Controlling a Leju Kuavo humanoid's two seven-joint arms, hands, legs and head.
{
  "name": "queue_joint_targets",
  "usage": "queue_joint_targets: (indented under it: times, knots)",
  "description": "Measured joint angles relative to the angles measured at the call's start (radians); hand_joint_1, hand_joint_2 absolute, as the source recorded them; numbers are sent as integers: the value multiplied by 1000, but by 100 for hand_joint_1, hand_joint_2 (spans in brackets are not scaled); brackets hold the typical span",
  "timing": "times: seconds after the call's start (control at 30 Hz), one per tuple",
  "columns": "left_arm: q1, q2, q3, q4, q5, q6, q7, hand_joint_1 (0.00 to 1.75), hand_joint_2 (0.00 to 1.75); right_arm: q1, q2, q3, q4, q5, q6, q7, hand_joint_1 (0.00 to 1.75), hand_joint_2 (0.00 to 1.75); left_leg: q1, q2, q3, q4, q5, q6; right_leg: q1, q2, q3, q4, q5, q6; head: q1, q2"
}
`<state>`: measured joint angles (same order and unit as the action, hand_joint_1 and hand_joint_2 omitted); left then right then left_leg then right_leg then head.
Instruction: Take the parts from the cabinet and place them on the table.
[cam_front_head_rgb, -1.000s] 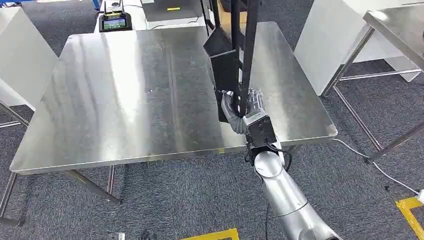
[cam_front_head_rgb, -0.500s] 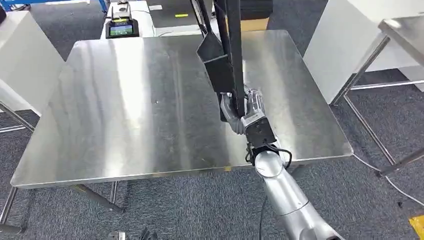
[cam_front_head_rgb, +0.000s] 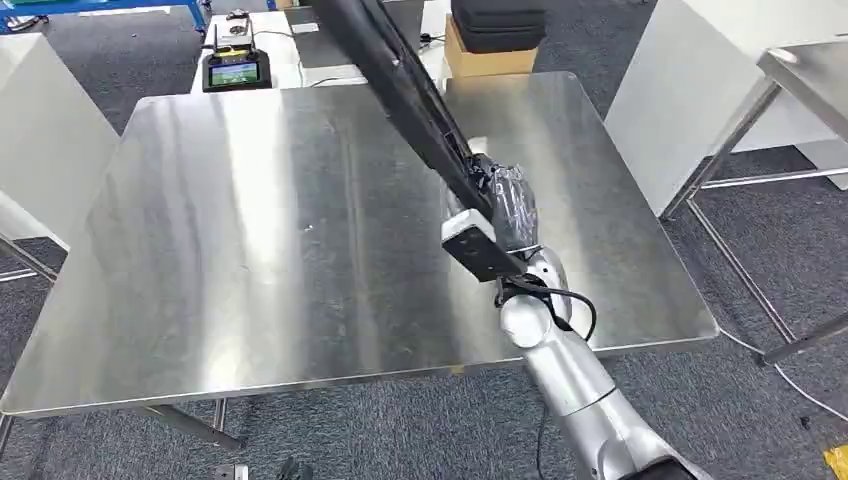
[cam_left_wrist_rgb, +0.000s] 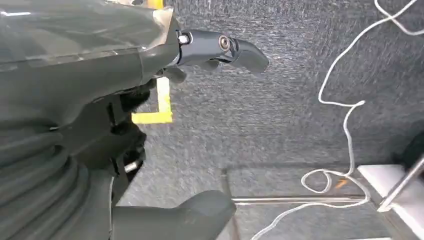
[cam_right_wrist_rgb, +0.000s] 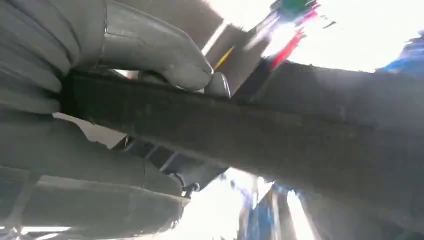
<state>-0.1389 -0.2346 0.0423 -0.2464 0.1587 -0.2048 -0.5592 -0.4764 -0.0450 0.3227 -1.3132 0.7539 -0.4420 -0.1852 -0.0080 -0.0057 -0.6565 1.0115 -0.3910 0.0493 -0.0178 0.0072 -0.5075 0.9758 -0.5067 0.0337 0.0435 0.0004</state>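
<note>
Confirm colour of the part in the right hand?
Black part; clearest in the head view.

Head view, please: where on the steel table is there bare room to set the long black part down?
The steel table is bare across its whole left half and near edge. The only crowded strip is right of centre, where the right hand holds the long black part above it.

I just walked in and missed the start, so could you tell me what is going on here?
The robot's right hand grips a long black part and holds it slanted above the steel table; whether the part touches the table is not clear. Its left hand hangs over the carpet with its fingers apart, holding nothing. Beyond the table's far edge, a black case sits on a cardboard box.
</note>
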Motion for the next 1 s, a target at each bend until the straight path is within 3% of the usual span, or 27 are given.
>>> queue_joint_targets:
  times: [0.03, 0.07, 0.23, 0.33, 0.57, 0.77, 0.8, 1.0]
  knots:
    - [-1, -1, 2, -1, 2, -8, -4, 0, 175, -17, -5, 0, 33, 110, -15, 44, 175, 175, -2, 0, 13, -15, 4, 2, 5, -1, 11, -14, 1, 4, 0, 0]
    - [-1, 0, 3, -1, 4, -14, -10, 0, 175, -32, -12, 1, 68, 194, -21, 80, 175, 175, 4, -2, 19, -30, 14, -11, 13, -2, 23, -8, 4, -3, 2, 0]
    - [-3, 5, 12, -1, 10, -41, -28, 0, 175, -133, -35, 2, 345, 570, -62, 277, 175, 175, -9, -14, 17, -28, 8, -1, 7, -6, 28, -32, 2, -3, 1, 0]
    - [-3, 9, 13, -1, -13, -13, -41, 0, 175, -200, -58, 8, 516, 767, -70, 405, 175, 175, -11, -15, 15, -27, 7, 4, 5, -8, 23, -36, 2, -3, 2, 0]
    - [-5, 21, 12, -1, -22, -52, -57, 0, 175, -272, -98, 9, 810, 815, -43, 487, 175, 175, -15, -15, 15, -25, 9, 14, 4, -8, 22, -38, 6, 4, 2, 0]
    - [-9, 32, 15, -1, -18, -78, -44, 0, 175, -271, -94, 24, 920, 807, 20, 534, 175, 175, -13, -14, 15, -25, 11, 17, 4, -8, 28, -37, 9, 7, 1, 0]
    - [-10, 33, 15, -1, -18, -81, -41, 0, 175, -270, -90, 24, 932, 805, 20, 537, 0, 0, -12, -14, 15, -25, 11, 17, 4, -8, 28, -37, 9, 7, 2, 0]
    - [-18, 39, 16, -1, -17, -69, -10, 0, 175, -256, -68, 27, 968, 810, 9, 540, 0, 0, -9, -13, 16, -25, 11, 17, 5, -8, 28, -37, 9, 7, 1, 0]
